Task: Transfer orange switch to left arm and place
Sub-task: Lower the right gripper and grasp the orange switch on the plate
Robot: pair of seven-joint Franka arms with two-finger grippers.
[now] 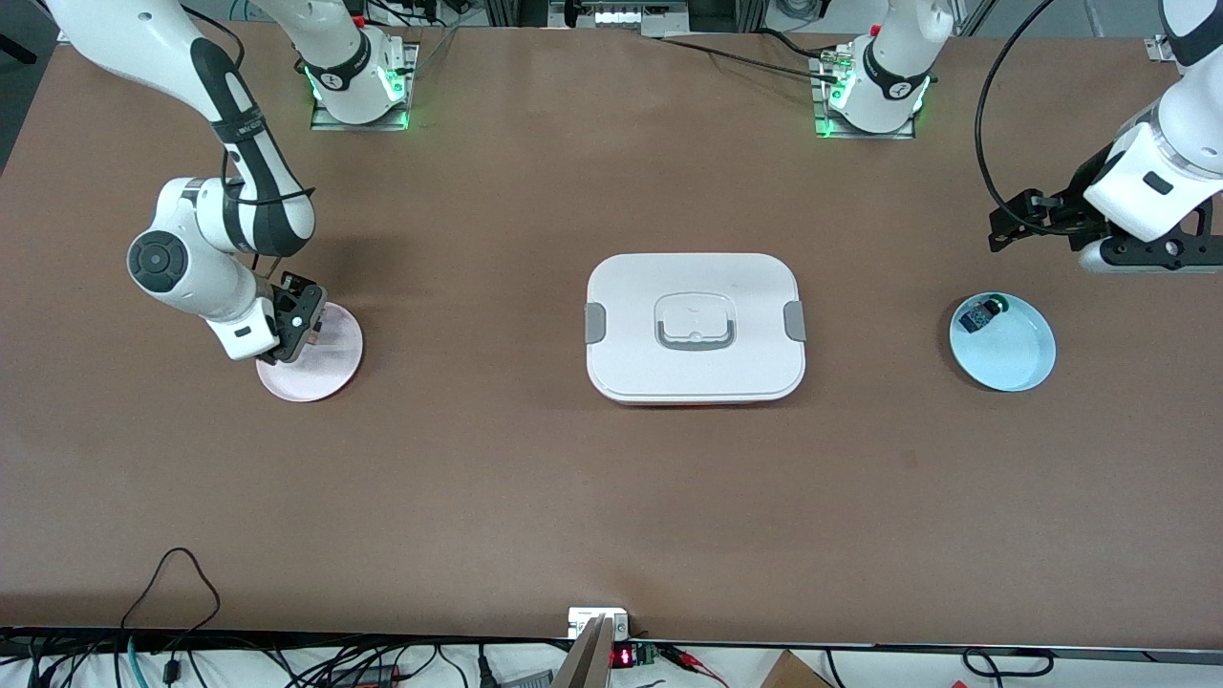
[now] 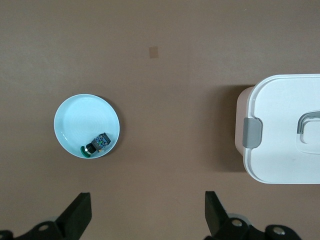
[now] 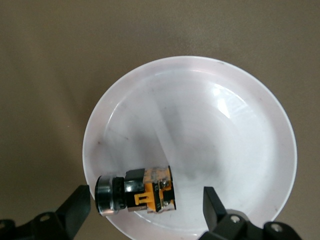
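Orange switch (image 3: 136,194) lies on its side in the pink plate (image 3: 240,150), long axis crosswise between the right gripper's (image 3: 145,212) spread, empty fingers; the front view hides it under that gripper. Box (image 1: 695,327) sits mid-table. Left gripper (image 2: 147,217) waits open, empty, near the blue plate (image 1: 1015,355).

Front cam sits high, facing the two arm bases and taking in the whole brown surface (image 1: 478,497). Left wrist cam looks straight down from well up, sharing the blue plate (image 2: 75,120) and the white box (image 2: 285,125) edge with the front view. Right wrist cam hangs close over the pink plate (image 3: 225,130), which the front view also shows.
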